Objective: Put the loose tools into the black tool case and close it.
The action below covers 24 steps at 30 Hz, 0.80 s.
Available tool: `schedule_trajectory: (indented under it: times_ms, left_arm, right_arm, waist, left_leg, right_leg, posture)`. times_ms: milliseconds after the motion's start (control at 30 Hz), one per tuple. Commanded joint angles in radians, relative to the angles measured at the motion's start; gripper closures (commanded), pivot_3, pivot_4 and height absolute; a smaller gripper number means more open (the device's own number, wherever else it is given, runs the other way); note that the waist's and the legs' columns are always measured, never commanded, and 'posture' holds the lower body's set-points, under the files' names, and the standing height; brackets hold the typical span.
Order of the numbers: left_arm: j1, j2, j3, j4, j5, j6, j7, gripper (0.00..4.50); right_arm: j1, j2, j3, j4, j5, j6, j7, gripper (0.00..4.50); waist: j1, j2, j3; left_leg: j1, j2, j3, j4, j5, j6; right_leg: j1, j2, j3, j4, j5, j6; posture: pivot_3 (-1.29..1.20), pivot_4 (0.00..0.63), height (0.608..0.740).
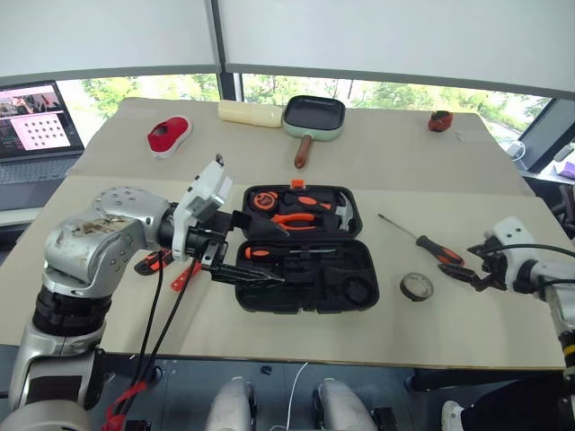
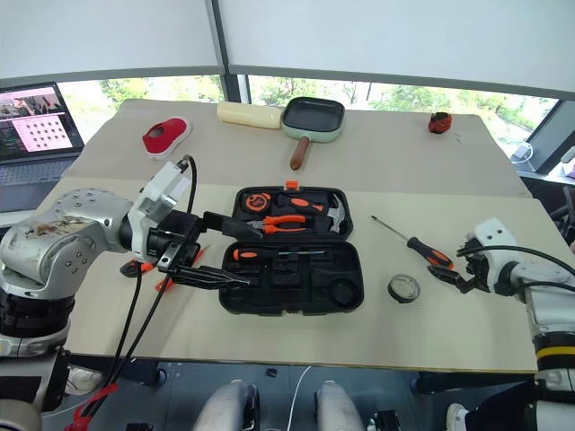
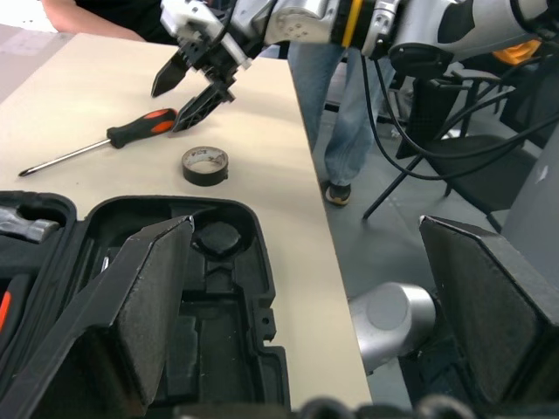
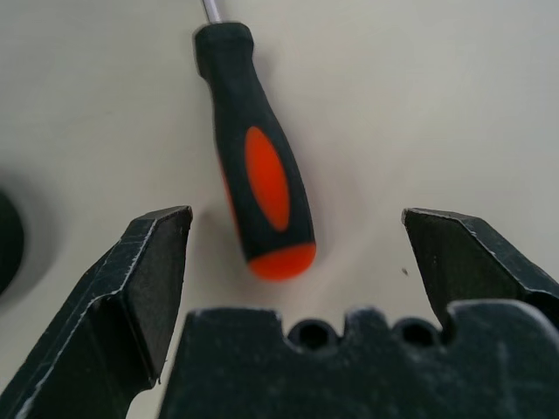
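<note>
Screwdriver [image 4: 259, 179] lies between right fingers [image 4: 140, 288], untouched.

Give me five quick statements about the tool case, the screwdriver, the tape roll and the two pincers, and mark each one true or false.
1. The black tool case lies open on the table. True.
2. The right pincer is shut on the screwdriver. False: its fingers stand open, with the handle's end lying between them on the table.
3. The small black tape roll sits inside the case. False: it lies on the table, to the right of the case.
4. The left pincer is open and holds nothing. True.
5. The green frying pan is on the near table beside the case. False: it sits on the far table, behind the case.
</note>
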Motion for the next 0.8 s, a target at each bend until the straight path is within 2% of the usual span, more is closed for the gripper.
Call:
schedule_trajectory:
  times_ms: [33,167,300,333,433,567,667,800]
  left_arm:
    - [0.008,0.013,0.009,-0.027,-0.01,-0.035,0.015,0.0]
    - [0.011,0.021,0.003,-0.017,-0.007,-0.046,0.019,0.0]
    - [0.022,0.042,-0.006,0.011,0.027,-0.08,0.007,0.0]
    - [0.026,0.052,-0.005,0.018,0.032,-0.085,0.003,0.0]
    - [0.039,0.089,0.01,0.038,0.027,-0.09,-0.012,0.0]
    - [0.079,0.164,0.033,0.035,0.016,-0.095,-0.054,0.0]
    - [0.102,0.195,0.043,0.019,0.005,-0.097,-0.067,0.0]
    - [0.117,0.206,0.039,-0.007,0.004,-0.105,-0.053,0.0]
  right_arm:
    - [-0.057,0.004,-0.002,0.077,-0.003,-0.025,0.038,0.52]
    - [-0.073,0.011,-0.002,0.095,0.008,-0.027,0.089,1.72]
    - [-0.066,0.0,-0.025,0.063,0.028,-0.016,0.128,3.17]
    - [-0.069,-0.005,-0.033,0.049,0.036,-0.011,0.133,3.38]
    - [-0.099,-0.016,-0.042,-0.036,0.068,0.018,0.162,3.48]
    - [-0.153,-0.021,0.011,-0.305,0.153,0.133,0.283,3.48]
    - [-0.194,-0.007,0.091,-0.479,0.187,0.196,0.354,3.48]
    - [-0.237,0.041,0.282,-0.602,0.128,0.154,0.442,3.48]
  waist:
    - [0.0,0.0,0.0]
    - [-0.001,0.0,0.0]
    - [-0.001,0.0,0.0]
    - [-0.001,0.0,0.0]
    - [-0.003,0.001,0.001]
    - [-0.015,0.004,0.003]
    - [-0.02,0.004,0.003]
    - [-0.015,0.003,0.003]
  left_leg:
    - [0.0,0.0,0.0,0.0,0.0,0.0]
    - [0.0,0.0,0.0,0.0,0.0,0.0]
    - [0.0,0.0,0.0,0.0,0.0,0.0]
    - [0.0,0.0,0.0,0.0,0.0,0.0]
    - [0.001,0.0,0.0,0.0,0.0,0.0]
    - [0.0,0.001,0.001,-0.002,0.0,0.0]
    - [-0.003,0.001,0.001,-0.002,0.0,0.0]
    - [-0.006,0.002,0.001,-0.002,0.0,0.0]
  right_leg:
    - [0.0,0.0,0.0,0.0,0.0,0.0]
    - [0.0,0.0,0.0,0.0,0.0,0.0]
    - [0.0,0.0,0.0,0.0,0.0,0.0]
    - [0.0,0.0,0.0,0.0,0.0,0.0]
    - [0.0,0.0,0.0,0.0,0.0,0.0]
    - [-0.003,0.0,0.002,0.002,0.0,0.0]
    - [-0.009,0.001,0.003,0.006,0.0,0.0]
    - [-0.011,0.002,0.001,0.006,0.0,-0.001]
  posture:
    - [0.0,0.15,0.74]
    - [0.0,0.15,0.74]
    - [0.0,0.15,0.74]
    - [0.0,0.15,0.74]
    - [0.0,0.15,0.74]
    - [0.0,0.15,0.74]
    - [0.0,0.15,0.74]
    - [0.0,0.15,0.74]
